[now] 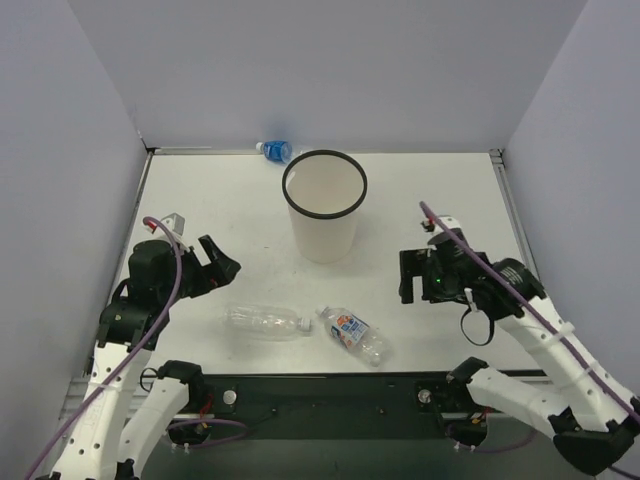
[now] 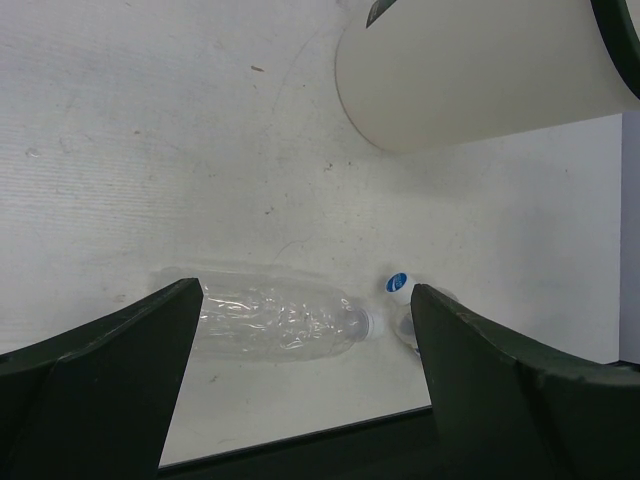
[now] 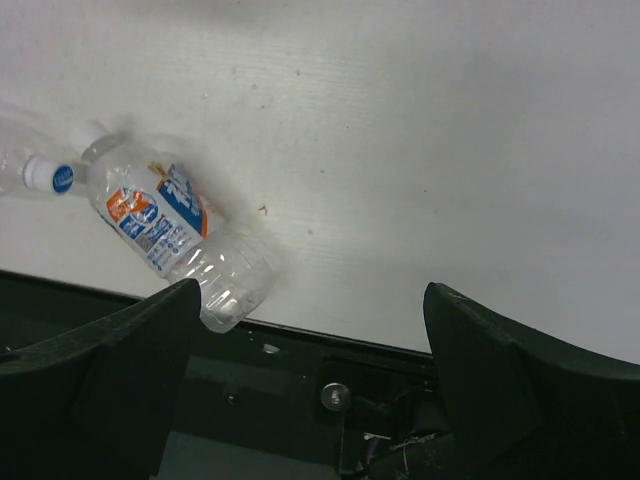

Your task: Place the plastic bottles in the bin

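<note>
— Biggest first?
— White desk (image 1: 200,200), across the middle of the overhead view. Then the bin (image 1: 325,240): stands upright just above centre.
— Left hand (image 1: 215,263)?
— Mid-left, spread wide, gripping nothing. Same for the right hand (image 1: 410,277), mid-right.
— Bottles?
— Lower centre: unlabelled bottle (image 1: 262,321) and bottle with the white-blue-red label (image 1: 352,333), flat on the desk, caps close together. Top centre, just upper left of the bin: blue-labelled bottle (image 1: 274,151).

White-shelled left arm (image 1: 90,400) and right arm (image 1: 560,345), black joints, dark wedge-shaped pincer fingers (image 2: 100,380), purple cable (image 1: 175,270) along each.
</note>
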Robot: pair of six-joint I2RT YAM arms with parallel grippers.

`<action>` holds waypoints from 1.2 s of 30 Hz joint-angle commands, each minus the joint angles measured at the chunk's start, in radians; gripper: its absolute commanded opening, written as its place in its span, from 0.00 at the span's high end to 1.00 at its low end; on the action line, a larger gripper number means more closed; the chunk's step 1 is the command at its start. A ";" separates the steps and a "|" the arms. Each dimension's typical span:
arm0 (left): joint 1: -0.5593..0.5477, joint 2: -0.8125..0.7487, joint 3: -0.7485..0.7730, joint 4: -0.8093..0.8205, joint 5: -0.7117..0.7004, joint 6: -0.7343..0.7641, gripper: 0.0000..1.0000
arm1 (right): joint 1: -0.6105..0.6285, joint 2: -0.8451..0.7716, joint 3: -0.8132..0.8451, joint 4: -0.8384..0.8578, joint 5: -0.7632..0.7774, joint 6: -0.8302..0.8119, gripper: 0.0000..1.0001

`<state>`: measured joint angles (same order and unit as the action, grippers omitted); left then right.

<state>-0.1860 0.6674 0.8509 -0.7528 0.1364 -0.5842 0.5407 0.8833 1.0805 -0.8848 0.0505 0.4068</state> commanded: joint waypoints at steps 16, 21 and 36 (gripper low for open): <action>0.005 -0.017 0.066 -0.028 -0.003 0.000 0.03 | 0.443 0.463 -0.106 0.316 -0.073 -0.017 0.11; 0.003 -0.022 0.068 -0.039 -0.001 -0.003 0.03 | 0.502 0.555 -0.136 0.362 -0.095 -0.036 0.11; 0.005 -0.009 0.077 -0.051 -0.006 0.004 0.03 | 0.556 0.573 -0.097 0.342 -0.063 -0.071 0.41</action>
<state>-0.1860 0.6586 0.8837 -0.8055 0.1356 -0.5831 1.0988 1.5444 0.9295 -0.4820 -0.0383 0.3592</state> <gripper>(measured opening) 0.975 0.613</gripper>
